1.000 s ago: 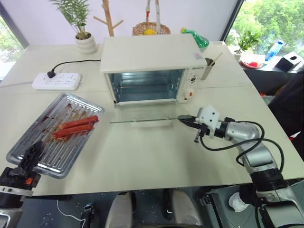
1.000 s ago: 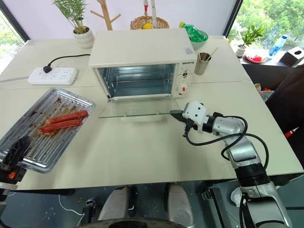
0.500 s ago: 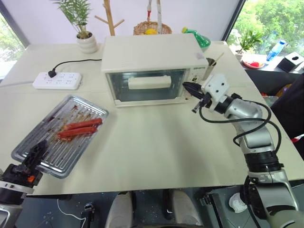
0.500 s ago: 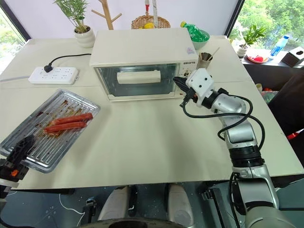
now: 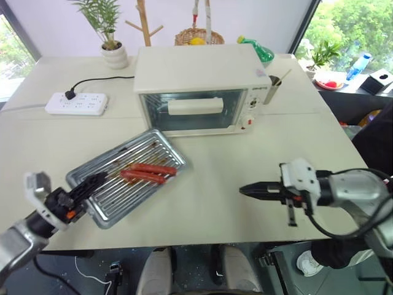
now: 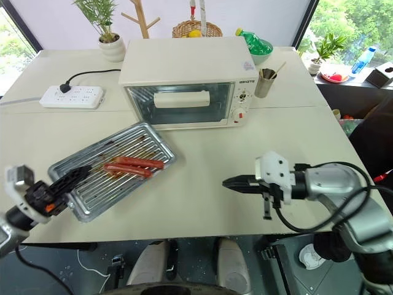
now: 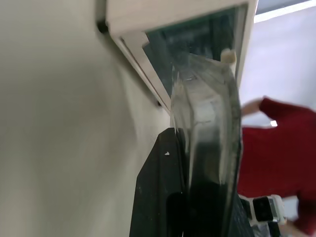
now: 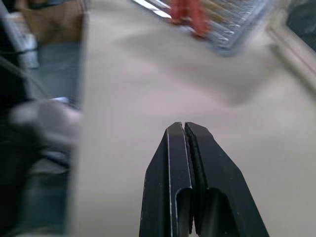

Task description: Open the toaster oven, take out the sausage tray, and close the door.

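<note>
1. Short dark brand word printed on the toaster oven [image 6: 184,67], at the top of its control panel, above the knobs; letters too small to make out.
2. Small pale sticker on the oven's top, near its right front corner; print unreadable.
3. No other lettering, numbers or signs legible.

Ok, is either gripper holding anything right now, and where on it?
The left gripper is shut on the sausage tray, pinching its rim at the middle of the left short side. The right gripper is shut on nothing.
</note>
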Robot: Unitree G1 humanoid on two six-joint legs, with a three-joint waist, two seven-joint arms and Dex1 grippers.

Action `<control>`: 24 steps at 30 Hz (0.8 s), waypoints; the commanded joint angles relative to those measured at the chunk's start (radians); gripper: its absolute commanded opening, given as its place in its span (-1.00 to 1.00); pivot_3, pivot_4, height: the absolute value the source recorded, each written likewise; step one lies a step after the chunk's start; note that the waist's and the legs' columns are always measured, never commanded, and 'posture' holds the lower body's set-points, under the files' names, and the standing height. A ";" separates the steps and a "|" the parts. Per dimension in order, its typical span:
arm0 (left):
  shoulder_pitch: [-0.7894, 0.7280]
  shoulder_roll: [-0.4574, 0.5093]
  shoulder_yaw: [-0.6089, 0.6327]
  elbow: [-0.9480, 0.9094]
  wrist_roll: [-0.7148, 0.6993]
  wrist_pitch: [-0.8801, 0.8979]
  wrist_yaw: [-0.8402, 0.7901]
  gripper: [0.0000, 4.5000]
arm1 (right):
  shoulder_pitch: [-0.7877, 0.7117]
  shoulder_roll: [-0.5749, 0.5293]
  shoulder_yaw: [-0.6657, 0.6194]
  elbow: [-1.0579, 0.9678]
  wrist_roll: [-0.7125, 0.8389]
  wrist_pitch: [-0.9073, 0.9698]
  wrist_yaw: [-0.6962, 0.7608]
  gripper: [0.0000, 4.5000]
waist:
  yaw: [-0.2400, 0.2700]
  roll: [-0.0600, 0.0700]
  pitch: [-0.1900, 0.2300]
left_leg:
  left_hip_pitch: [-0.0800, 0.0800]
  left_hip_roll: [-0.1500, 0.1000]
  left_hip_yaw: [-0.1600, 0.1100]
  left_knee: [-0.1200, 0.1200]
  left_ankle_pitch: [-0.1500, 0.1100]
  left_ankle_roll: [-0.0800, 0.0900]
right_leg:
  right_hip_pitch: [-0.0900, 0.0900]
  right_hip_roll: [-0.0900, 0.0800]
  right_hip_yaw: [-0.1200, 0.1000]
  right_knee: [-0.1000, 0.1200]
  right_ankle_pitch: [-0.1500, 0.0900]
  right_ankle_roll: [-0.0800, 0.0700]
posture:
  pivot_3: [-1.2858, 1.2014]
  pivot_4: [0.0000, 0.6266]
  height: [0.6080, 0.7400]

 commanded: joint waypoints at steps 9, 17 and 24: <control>-0.492 0.095 -0.383 0.366 0.027 0.201 -0.080 -1.00 | 0.197 0.024 -0.258 -0.179 0.075 0.125 -0.179 -0.98 | 0.005 0.000 0.000 | -0.002 -0.002 0.001 -0.001 -0.001 -0.001 | 0.000 -0.005 -0.001 -0.003 0.000 0.000 | 0.03 -0.52 1.00; -0.695 0.035 -0.508 0.513 0.342 0.279 -0.239 -1.00 | 0.334 0.042 -0.381 -0.220 0.045 0.123 -0.218 -0.98 | 0.008 -0.001 0.000 | -0.003 -0.005 0.003 0.000 -0.002 0.001 | 0.002 0.000 -0.001 -0.006 0.001 0.000 | 0.03 -0.52 1.00; -0.790 -0.032 -0.536 0.584 0.586 0.289 -0.379 -1.00 | 0.377 0.070 -0.391 -0.229 0.017 0.104 -0.253 -0.98 | 0.006 -0.001 0.000 | -0.002 -0.004 0.002 0.000 -0.002 0.001 | 0.002 0.001 -0.001 -0.006 0.001 0.001 | 0.03 -0.52 1.00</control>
